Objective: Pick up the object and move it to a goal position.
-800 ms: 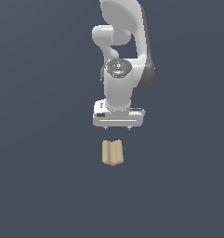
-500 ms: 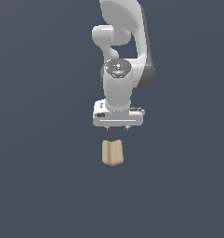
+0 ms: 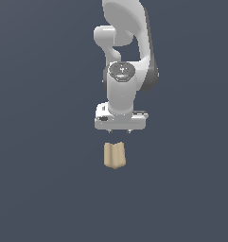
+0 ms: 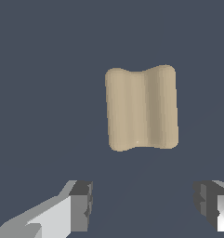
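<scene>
The object (image 3: 115,155) is a small tan block with a grooved, notched top, lying on the dark grey surface. In the exterior view it sits just below the white gripper (image 3: 119,130), apart from it. In the wrist view the object (image 4: 141,108) lies ahead of the two fingertips (image 4: 81,204), which stand wide apart with nothing between them. The gripper (image 4: 143,203) is open and empty. The fingers are mostly hidden behind the hand in the exterior view.
The white arm (image 3: 127,56) rises above the gripper toward the exterior view's top. A plain dark grey surface (image 3: 39,165) surrounds the object on all sides.
The gripper has moved slightly lower toward the object. The object has not moved.
</scene>
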